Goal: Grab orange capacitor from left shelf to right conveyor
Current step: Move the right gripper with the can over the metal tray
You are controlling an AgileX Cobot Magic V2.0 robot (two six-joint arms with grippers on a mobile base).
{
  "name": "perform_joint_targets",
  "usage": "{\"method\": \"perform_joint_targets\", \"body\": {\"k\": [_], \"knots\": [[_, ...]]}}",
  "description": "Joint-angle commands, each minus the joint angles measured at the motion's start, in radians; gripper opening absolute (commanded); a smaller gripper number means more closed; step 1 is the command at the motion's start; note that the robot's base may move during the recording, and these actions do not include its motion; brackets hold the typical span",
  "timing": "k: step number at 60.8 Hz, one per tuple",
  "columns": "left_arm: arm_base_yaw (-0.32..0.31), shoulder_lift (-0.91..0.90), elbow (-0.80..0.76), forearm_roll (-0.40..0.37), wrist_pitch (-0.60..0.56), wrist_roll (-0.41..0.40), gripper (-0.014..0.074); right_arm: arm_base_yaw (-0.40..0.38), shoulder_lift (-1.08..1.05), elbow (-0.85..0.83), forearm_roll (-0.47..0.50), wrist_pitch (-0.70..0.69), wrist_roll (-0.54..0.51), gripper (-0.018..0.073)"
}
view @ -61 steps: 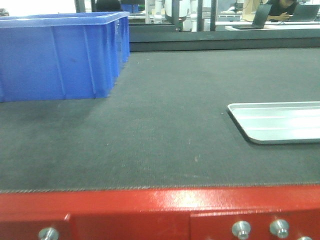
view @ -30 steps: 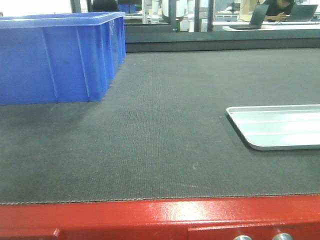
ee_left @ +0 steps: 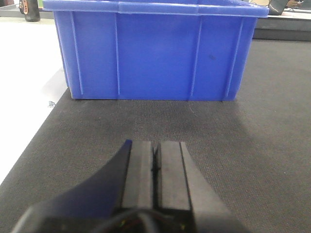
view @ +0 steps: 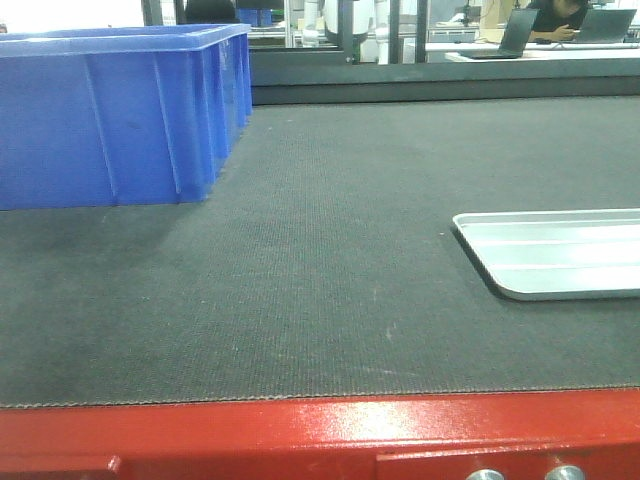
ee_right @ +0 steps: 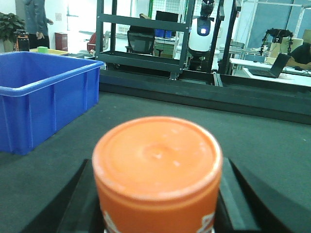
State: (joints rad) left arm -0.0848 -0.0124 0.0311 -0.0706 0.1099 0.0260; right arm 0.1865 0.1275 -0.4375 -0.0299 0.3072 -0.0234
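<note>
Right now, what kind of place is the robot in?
Probably a factory-style robot lab or workshop: a wide grey conveyor belt with a red edge, a blue plastic bin on it, and another white robot by a dark rack.

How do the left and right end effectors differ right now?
The left end effector is shut on nothing, its fingers pressed together; the right end effector grips the orange capacitor between its fingers. The left end effector faces the blue bin head-on; the right end effector has that bin off to the left of its view. Both are above the dark conveyor belt.
</note>
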Motion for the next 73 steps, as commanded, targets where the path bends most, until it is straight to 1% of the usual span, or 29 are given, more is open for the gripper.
{"method": "perform_joint_targets", "body": {"k": [1,8,15,26,34,43,47,54,59,65,73], "knots": [[0.004,-0.012,-0.005,-0.003,-0.079,-0.002,-0.0127,-0.003,0.015,-0.027,-0.009,-0.107,-0.007,0.0164],[0.004,-0.012,-0.005,-0.003,-0.079,-0.002,-0.0127,-0.003,0.039,-0.031,-0.009,-0.15,-0.007,0.0163],[0.004,-0.012,-0.005,-0.003,-0.079,-0.002,-0.0127,-0.003,0.141,-0.075,-0.009,-0.139,-0.007,0.0163],[0.004,-0.012,-0.005,-0.003,-0.079,-0.002,-0.0127,-0.003,0.403,-0.184,-0.009,-0.157,-0.007,0.0163],[0.004,-0.012,-0.005,-0.003,-0.079,-0.002,-0.0127,-0.003,0.591,-0.214,-0.009,-0.244,-0.007,0.0163],[0.004,-0.012,-0.005,-0.003,-0.079,-0.002,-0.0127,-0.003,0.775,-0.18,-0.009,-0.411,-0.007,0.0163],[0.004,-0.012,-0.005,-0.003,-0.079,-0.002,-0.0127,-0.003,0.832,-0.135,-0.009,-0.548,-0.007,0.0163],[0.004,-0.012,-0.005,-0.003,-0.079,-0.002,-0.0127,-0.004,0.924,-0.02,-0.009,-0.833,-0.007,0.0163],[0.004,-0.012,-0.005,-0.003,-0.079,-0.002,-0.0127,-0.004,0.988,0.047,-0.009,-0.978,-0.007,0.0162],[0.004,-0.012,-0.005,-0.003,-0.079,-0.002,-0.0127,-0.02,1.06,0.092,-0.009,-1.074,-0.004,0.0162],[0.004,-0.012,-0.005,-0.003,-0.079,-0.002,-0.0127,-0.079,1.146,0.102,-0.009,-1.161,-0.003,0.0162]]}}
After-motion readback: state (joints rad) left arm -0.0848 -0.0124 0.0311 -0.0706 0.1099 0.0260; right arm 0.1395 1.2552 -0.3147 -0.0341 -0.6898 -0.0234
